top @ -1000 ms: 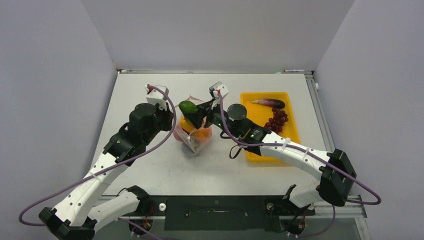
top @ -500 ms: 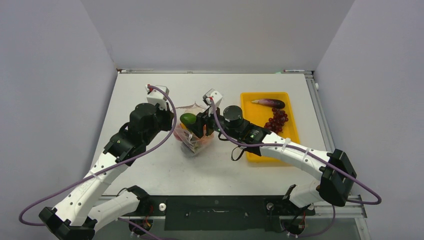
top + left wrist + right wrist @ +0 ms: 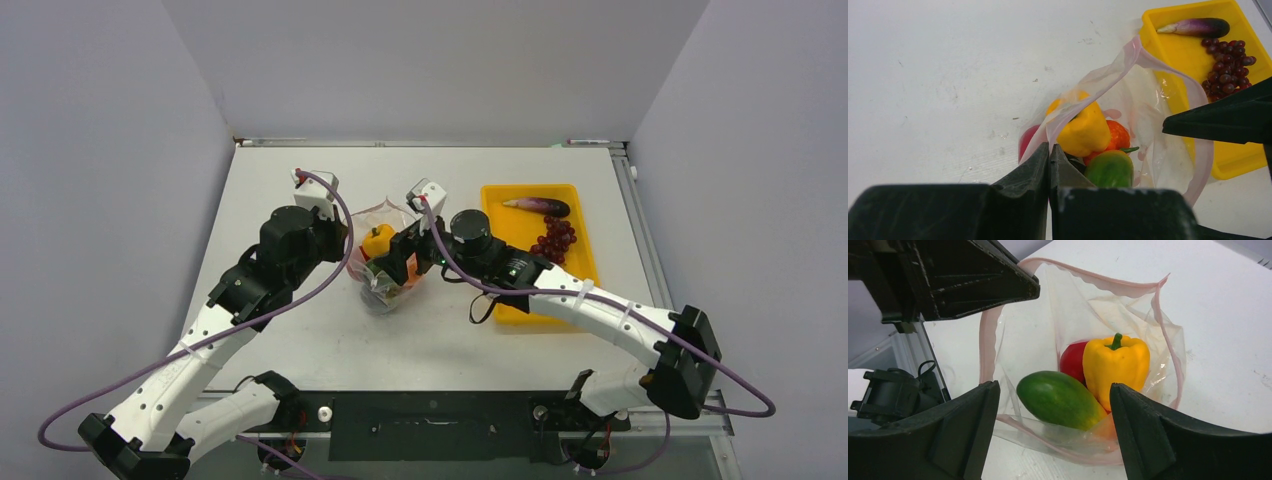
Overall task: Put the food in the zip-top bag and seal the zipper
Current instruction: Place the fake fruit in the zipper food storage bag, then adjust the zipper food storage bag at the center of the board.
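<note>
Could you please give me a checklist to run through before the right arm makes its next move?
1. Hold: left gripper shut on the rim of the bag: ok.
2. Mouth of the bag held open: ok.
3. Release: right gripper open and empty above the mouth: ok.
4. Drop: green piece lies inside beside the pepper: ok.
5. All food bagged: not ok; eggplant and grapes lie in the tray.
6. Seal: zipper closed: not ok, it gapes.

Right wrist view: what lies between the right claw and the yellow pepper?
The green piece, lying inside the zip-top bag just in front of the yellow pepper, below the open right claw. The right wrist view shows it.
</note>
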### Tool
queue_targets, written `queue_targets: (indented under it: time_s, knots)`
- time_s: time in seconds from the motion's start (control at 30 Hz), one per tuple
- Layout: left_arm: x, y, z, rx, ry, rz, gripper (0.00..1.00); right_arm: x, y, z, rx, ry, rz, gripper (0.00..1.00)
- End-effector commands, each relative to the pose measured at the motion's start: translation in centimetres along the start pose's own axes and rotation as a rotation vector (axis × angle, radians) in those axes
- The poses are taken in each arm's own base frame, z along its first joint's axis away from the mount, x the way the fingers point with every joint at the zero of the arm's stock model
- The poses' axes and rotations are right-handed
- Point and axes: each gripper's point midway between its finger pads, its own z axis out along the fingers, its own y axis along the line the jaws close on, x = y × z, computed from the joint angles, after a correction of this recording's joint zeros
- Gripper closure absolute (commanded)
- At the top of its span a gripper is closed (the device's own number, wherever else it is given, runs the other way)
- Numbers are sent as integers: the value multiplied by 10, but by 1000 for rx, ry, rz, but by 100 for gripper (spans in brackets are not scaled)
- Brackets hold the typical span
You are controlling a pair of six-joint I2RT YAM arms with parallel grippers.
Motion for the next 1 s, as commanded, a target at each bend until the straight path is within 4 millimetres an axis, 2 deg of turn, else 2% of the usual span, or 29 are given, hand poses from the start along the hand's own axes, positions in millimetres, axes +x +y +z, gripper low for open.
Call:
queue_targets:
  time_s: [0.0, 0.23, 0.43, 0.53, 0.77, 0.97]
  knots:
    - [-25, -3, -7, 13, -70, -8, 100, -63, 10, -28, 12, -158, -24, 18]
    - [-26, -3, -7, 16, -72, -9, 100, -92, 1, -56, 106, -239, 19, 22]
    - [-25, -3, -6, 16, -68, -8, 100, -87, -32, -66, 313, -194, 92, 27]
    - [-25, -4, -6, 18, -68, -9, 100, -77, -40, -59, 363, -149, 119, 28]
    - [-25, -5, -6, 24, -66, -9, 100, -50, -46, -30, 392, -14, 143, 36]
    - [-24, -7, -6, 34, -59, -6, 100, -24, -55, -12, 433, 99, 143, 58]
